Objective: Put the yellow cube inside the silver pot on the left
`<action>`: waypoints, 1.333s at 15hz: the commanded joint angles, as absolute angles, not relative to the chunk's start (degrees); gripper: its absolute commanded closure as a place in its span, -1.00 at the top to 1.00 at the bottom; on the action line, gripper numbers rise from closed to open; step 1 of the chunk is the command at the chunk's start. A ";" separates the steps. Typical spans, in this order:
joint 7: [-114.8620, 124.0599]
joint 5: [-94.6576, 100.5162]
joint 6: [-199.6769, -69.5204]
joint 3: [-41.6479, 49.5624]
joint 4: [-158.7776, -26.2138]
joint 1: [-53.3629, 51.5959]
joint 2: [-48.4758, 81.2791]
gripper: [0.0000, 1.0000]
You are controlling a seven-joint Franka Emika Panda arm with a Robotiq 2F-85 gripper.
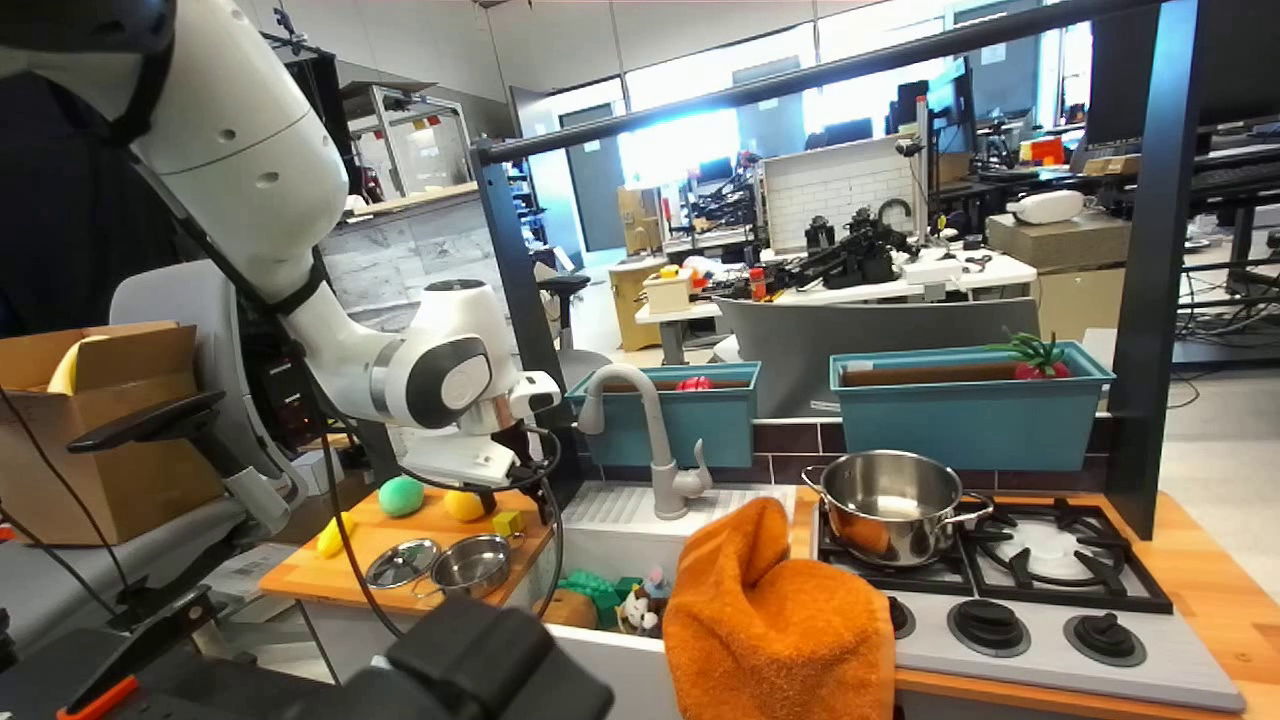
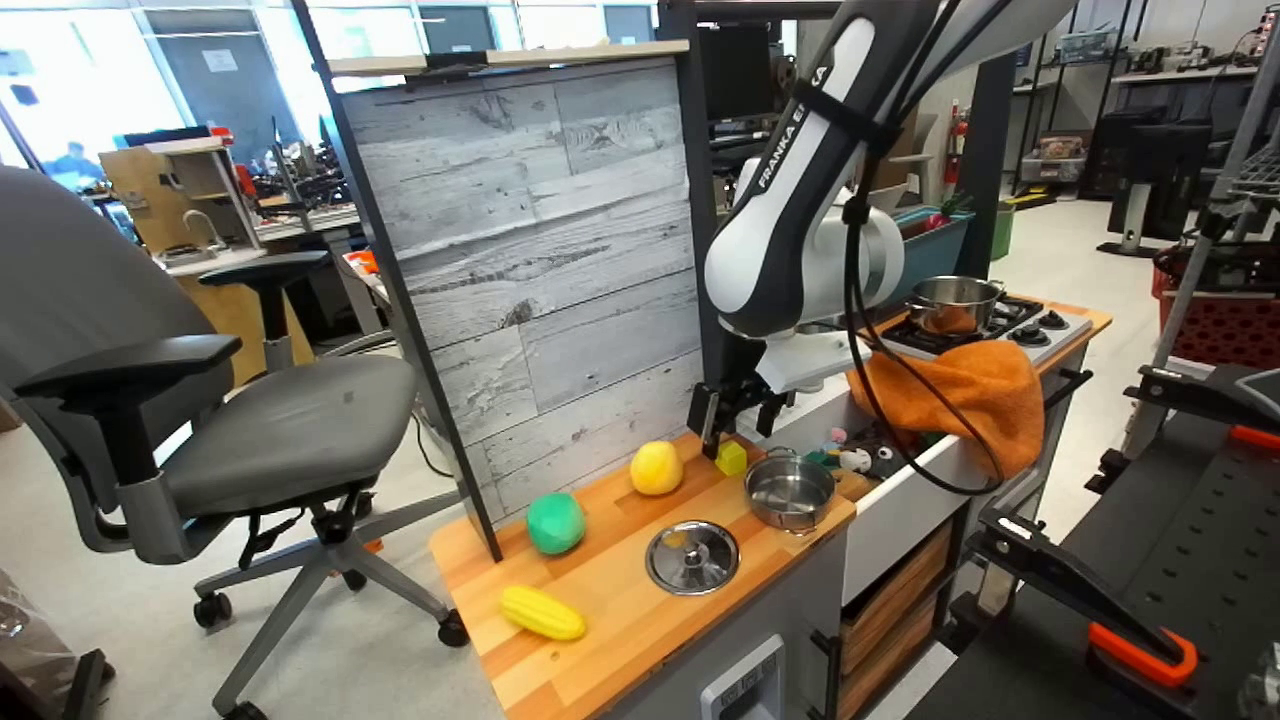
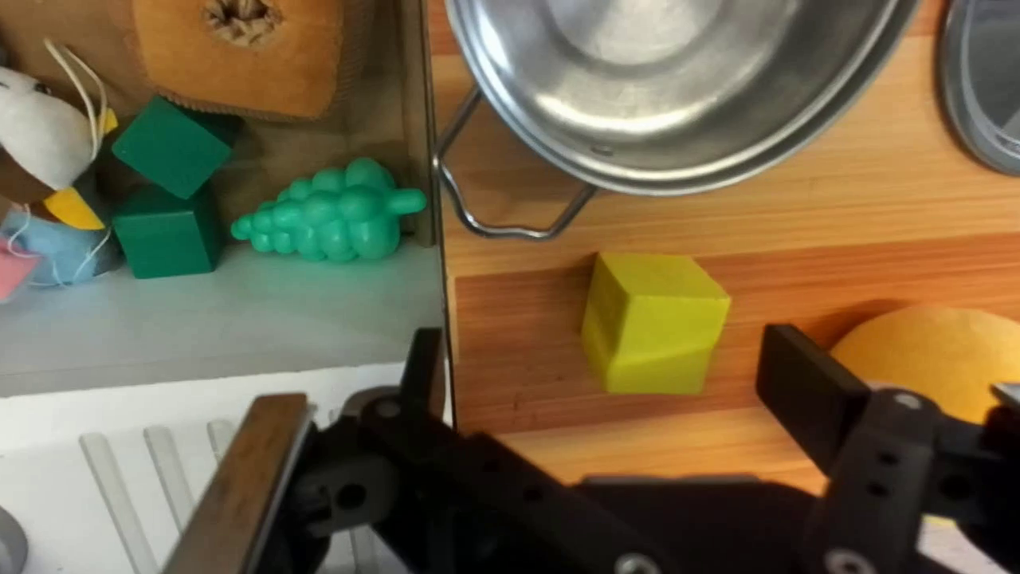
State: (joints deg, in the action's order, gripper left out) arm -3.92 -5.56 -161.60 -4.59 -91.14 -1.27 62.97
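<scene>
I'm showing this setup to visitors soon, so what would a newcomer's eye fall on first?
Probably the large white robot arm, slanting down from the upper left in an exterior view. Next comes the bright orange towel hanging over the sink front there. In the wrist view, the yellow cube on the wooden countertop stands out, framed by the open gripper.

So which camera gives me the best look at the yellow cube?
The wrist view: there the yellow cube appears large and unobstructed, several faces showing, framed between the open fingers. Both exterior views show it too, but only as a small block on the wooden counter, near the small silver pot.
</scene>
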 commanded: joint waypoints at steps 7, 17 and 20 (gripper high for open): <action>-1.54 -3.17 -160.63 -3.04 -86.46 -3.01 66.30 -0.16; -1.86 -3.10 -163.92 -3.39 -92.42 -1.70 61.59 -0.83; -2.69 -2.98 -168.01 -3.73 -98.97 -0.78 57.10 -0.83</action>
